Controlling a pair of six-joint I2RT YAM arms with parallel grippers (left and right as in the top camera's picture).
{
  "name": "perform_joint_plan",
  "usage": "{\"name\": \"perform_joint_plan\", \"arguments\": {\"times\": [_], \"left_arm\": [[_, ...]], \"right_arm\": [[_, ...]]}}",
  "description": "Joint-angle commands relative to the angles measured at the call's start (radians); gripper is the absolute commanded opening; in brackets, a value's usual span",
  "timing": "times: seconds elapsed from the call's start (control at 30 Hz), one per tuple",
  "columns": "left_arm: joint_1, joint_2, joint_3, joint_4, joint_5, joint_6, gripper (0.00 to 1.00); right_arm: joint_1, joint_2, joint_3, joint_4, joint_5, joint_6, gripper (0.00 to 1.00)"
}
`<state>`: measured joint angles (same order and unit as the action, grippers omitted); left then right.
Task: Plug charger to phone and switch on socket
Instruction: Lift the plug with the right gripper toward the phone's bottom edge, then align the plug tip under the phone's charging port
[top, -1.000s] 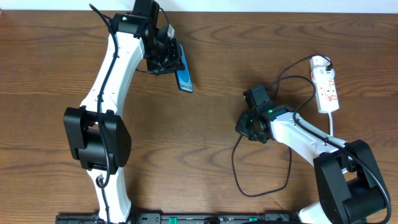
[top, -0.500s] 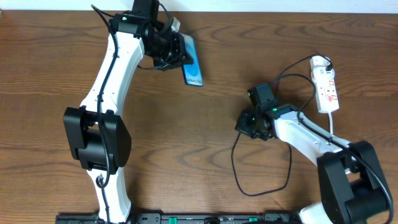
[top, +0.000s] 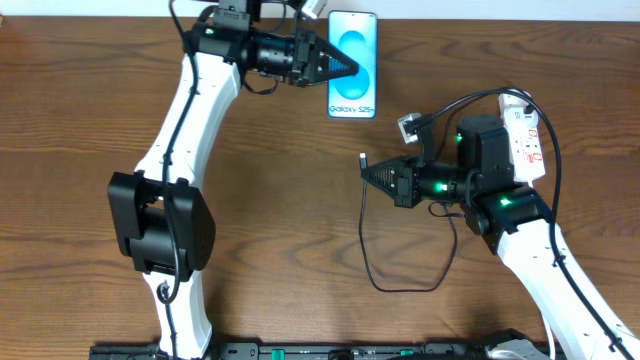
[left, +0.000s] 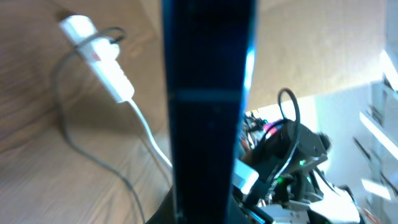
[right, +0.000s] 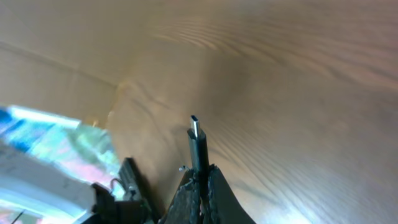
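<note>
My left gripper (top: 340, 68) is shut on the phone (top: 353, 64), holding it screen-up above the table's far edge; the blue screen reads "Galaxy S25+". In the left wrist view the phone (left: 208, 106) fills the middle as a dark edge-on slab. My right gripper (top: 372, 172) is shut on the charger's black plug (right: 198, 146), tip pointing to the table's far edge, lifted off the table. The thin black cable (top: 372, 255) loops down over the table. The white socket strip (top: 527, 140) with red marks lies at the far right; it also shows in the left wrist view (left: 102, 59).
The socket's white cord (top: 553, 200) runs down past my right arm. The brown wooden table (top: 270, 200) spans the view. A black rail (top: 300, 352) lies along the front edge.
My left gripper lifted the phone up and right and turned it screen-up. My right gripper rose from the table with the plug and turned to point left.
</note>
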<state>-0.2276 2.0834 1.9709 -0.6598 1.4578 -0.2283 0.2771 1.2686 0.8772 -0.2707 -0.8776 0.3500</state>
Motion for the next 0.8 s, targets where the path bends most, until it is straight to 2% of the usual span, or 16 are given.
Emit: {"name": "perform_joint_plan", "arguments": {"times": [0.0,0.33,0.57,0.77], "left_arm": [[-0.019,-0.014,0.011,0.015,0.114,0.005,0.07],[-0.021,-0.014,0.011,0.027,0.114,-0.051,0.07],[-0.021,-0.014,0.011,0.135,0.115,-0.171,0.07],[-0.020,-0.014,0.011,0.154,0.115,-0.174,0.07]], "right_arm": [[-0.001,-0.018,0.008,0.083,-0.154,-0.010,0.01],[-0.008,-0.018,0.007,0.185,-0.040,0.175,0.01],[-0.009,-0.018,0.007,0.217,0.004,0.241,0.01],[-0.011,-0.018,0.007,0.270,0.005,0.304,0.01]]}}
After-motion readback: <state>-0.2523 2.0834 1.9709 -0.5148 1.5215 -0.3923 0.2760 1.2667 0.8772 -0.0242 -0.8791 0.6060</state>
